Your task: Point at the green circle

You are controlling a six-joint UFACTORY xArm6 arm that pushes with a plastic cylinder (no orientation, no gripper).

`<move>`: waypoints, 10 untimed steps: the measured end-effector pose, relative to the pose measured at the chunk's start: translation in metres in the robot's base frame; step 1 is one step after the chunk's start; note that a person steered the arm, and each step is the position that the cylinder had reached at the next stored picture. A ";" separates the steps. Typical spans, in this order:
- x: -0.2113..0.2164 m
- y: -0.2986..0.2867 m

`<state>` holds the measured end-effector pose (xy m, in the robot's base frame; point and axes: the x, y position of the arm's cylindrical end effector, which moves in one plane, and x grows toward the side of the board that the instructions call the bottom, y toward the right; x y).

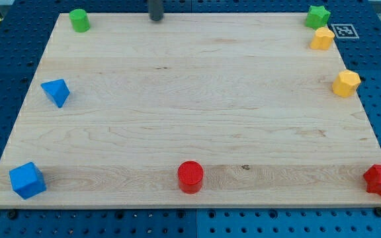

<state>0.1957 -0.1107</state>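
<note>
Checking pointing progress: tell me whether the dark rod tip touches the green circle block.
Apart. The camera view shows bare wooden board between my tip and the green circle block, which sits toward the view's left.

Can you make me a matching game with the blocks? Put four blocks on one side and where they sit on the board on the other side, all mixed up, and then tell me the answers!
Blocks:
1. green circle
2. red circle
3. green star
4. blue cube

Places:
A. the view's top right corner
B. the view's bottom left corner
C. the view's top left corner
D. middle of the view's bottom edge

Pairs: 1-C, 2-D, 3-A, 4-B.

My tip sits at the view's top edge, to the right of the green circle and apart from it.
</note>
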 end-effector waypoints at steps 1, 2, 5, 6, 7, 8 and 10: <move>-0.003 -0.038; -0.004 -0.053; 0.089 -0.096; 0.088 -0.192; 0.085 -0.194; 0.058 -0.194; 0.020 -0.194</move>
<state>0.2152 -0.3043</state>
